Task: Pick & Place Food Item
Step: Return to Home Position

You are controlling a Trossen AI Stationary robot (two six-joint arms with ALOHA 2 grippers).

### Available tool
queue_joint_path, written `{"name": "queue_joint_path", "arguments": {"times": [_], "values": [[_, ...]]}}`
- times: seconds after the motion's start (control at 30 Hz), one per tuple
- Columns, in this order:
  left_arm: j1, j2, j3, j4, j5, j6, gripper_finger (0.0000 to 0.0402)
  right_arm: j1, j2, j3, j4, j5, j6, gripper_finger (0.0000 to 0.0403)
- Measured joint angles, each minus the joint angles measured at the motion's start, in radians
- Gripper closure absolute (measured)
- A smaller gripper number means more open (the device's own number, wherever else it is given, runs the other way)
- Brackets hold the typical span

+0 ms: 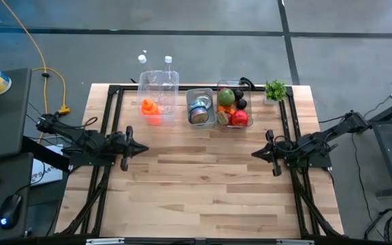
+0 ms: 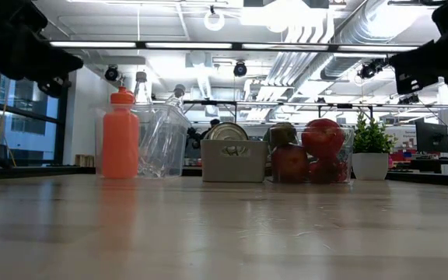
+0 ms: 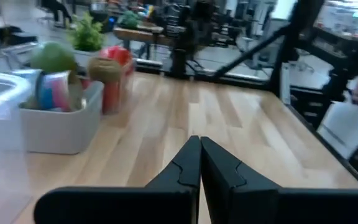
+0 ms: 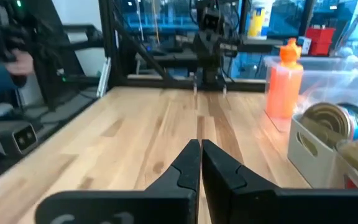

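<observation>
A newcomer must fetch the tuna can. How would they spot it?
Three bins line the table's far edge. The middle, grey bin holds the tuna can. It is a metal tin, flanked by an orange bottle and fruit.

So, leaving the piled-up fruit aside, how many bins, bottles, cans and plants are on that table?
Bins: 3 (large clear bin, grey bin, transparent fruit bin)
Bottles: 3 (orange bottle, clear bottles)
Cans: 2 in view (tuna can, another can)
Potted plants: 1 (potted plant)
Total: 9
</observation>
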Motion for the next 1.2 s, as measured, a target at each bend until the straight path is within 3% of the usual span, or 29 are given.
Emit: {"name": "queue_joint_path", "arguments": {"times": [0.3, 0.63, 0.87, 1.2], "values": [[-0.007, 0.001, -0.007, 0.07, 0.024, 0.017, 0.0401, 0.0, 0.0, 0.0, -0.032, -0.001, 0.095, 0.0399], [-0.007, 0.001, -0.008, 0.113, 0.023, -0.163, 0.0401, 0.0, 0.0, -0.001, -0.034, -0.001, 0.092, 0.0399], [-0.006, 0.001, -0.035, 0.235, 0.023, 0.005, 0.0401, 0.0, 0.0, -0.002, -0.034, -0.001, 0.091, 0.0399], [-0.006, 0.001, -0.038, 0.231, -0.016, 0.089, 0.0401, 0.0, 0.0, -0.002, -0.034, -0.001, 0.091, 0.0399]]}}
